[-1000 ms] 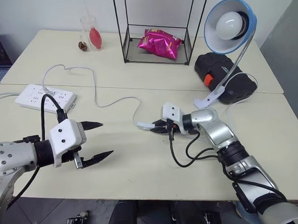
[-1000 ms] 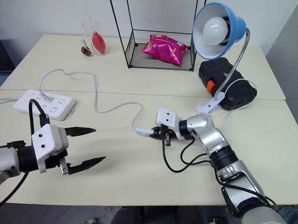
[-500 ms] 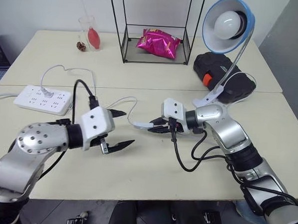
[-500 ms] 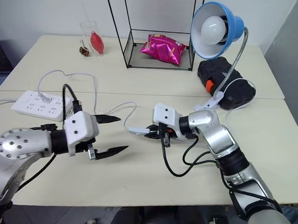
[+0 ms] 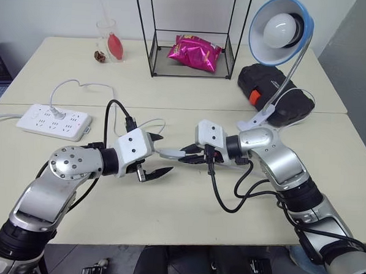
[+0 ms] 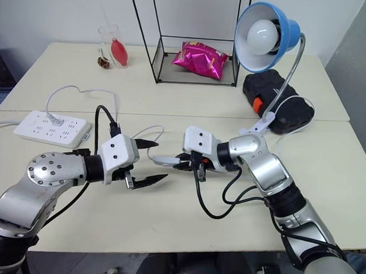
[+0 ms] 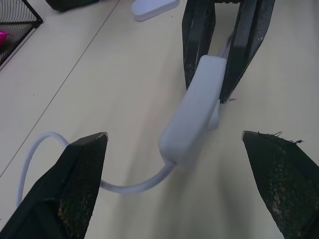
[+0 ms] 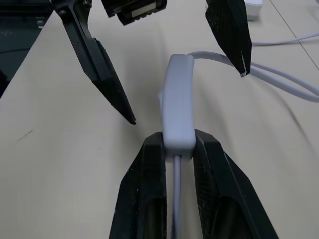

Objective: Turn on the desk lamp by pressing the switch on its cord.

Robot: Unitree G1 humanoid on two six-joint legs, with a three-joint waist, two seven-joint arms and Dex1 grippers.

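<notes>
- From the head camera I see my right gripper [image 5: 190,156] closed on the switch [image 5: 168,153], holding it just above the near table [image 5: 185,217], its free end sticking out toward my left arm.
- My left gripper [image 5: 159,154] is spread wide and holds nothing; one finger sits on the far side of the switch and one on the near side, neither touching it.
- The right wrist camera shows what the head views do not: both black fingers pinch one end of the switch [image 8: 178,105], the cord [image 8: 175,199] runs back between them, and the left gripper's two fingertips [image 8: 116,99] stand apart on either side of the free end.
- The left wrist camera gives the opposite angle: the switch [image 7: 194,110] hangs between my spread fingers, with the cord [image 7: 134,185] curling off its near end and the right gripper's fingers clamped on the other end.
- Only the head views give the wider layout: the cord [image 6: 120,112] winds across the table to a white power strip [image 6: 51,128], and the desk lamp [image 6: 262,34] stands at the far right, shade tilted my way, its clip base beside a black case [image 6: 281,105].
- A black wire-frame rack [image 6: 190,67] on the far table holds a shiny pink snack bag [image 6: 205,58]; I cannot read its print.
- A clear glass [image 6: 114,47] at far left holds something red and a thin stick.
- I can read no labels or writing anywhere.
</notes>
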